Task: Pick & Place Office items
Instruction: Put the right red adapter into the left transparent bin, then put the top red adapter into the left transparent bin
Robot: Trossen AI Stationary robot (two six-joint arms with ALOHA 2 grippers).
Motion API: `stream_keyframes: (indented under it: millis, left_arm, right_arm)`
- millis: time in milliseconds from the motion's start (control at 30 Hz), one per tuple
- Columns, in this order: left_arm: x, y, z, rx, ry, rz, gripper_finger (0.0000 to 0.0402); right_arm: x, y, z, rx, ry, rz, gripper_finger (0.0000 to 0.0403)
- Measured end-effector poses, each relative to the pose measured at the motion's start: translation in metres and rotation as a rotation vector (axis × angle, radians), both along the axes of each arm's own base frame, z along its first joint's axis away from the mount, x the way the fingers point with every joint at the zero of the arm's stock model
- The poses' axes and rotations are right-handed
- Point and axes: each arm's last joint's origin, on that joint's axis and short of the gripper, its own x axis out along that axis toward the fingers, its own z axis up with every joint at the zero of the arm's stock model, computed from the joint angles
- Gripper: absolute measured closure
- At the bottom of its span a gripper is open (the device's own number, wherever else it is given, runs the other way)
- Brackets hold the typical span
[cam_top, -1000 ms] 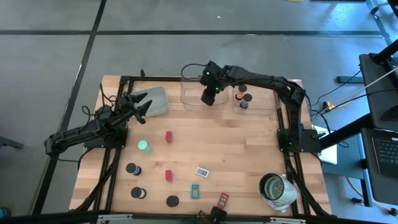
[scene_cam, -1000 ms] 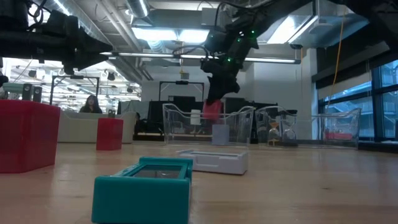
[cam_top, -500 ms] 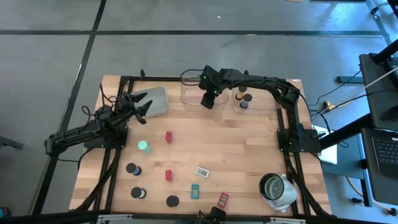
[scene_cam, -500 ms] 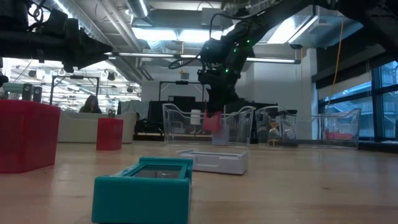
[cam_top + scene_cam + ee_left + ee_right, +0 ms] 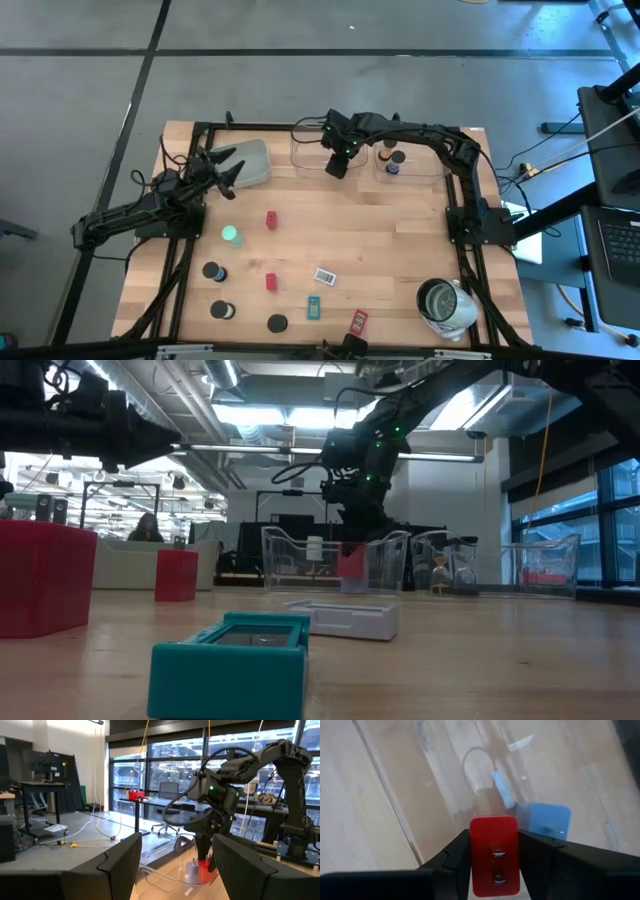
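High view, left to right. The left claw [image 5: 226,168] waits at the counter's [image 5: 400,240] 10 o'clock edge, fingers spread wide and empty, beside a grey tray [image 5: 252,160]. Loose office items lie from centre toward 7 o'clock: a green disc [image 5: 231,235], two red blocks [image 5: 271,220], black round caps [image 5: 213,271], a white rectangle [image 5: 324,275] and a teal rectangle [image 5: 314,307]. At 12 o'clock the right claw [image 5: 337,166] reaches into a clear tray [image 5: 305,148], closed on a red plug block [image 5: 493,854] just above a pale-blue cube [image 5: 542,821]. At 5 o'clock stands a silvery-white container [image 5: 445,303].
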Motion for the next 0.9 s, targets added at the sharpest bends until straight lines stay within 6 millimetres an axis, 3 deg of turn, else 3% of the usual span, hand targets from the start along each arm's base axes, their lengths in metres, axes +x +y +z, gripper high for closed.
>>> stream_keyframes:
  millis: [167, 533, 900]
  left_arm:
    - [0.000, 0.000, 0.001, 0.006, -0.010, 0.000, 0.0162]
    - [0.000, 0.000, 0.001, 0.012, -0.009, 0.002, 0.0162]
    - [-0.001, -0.001, 0.006, 0.030, -0.056, -0.024, 0.0162]
  right_arm:
    - [0.000, -0.001, -0.003, 0.004, 0.010, -0.012, 0.0246]
    - [0.000, 0.000, 0.000, 0.009, -0.001, -0.037, 0.0217]
    - [-0.017, 0.012, 0.063, -0.047, -0.140, -0.041, 0.0133]
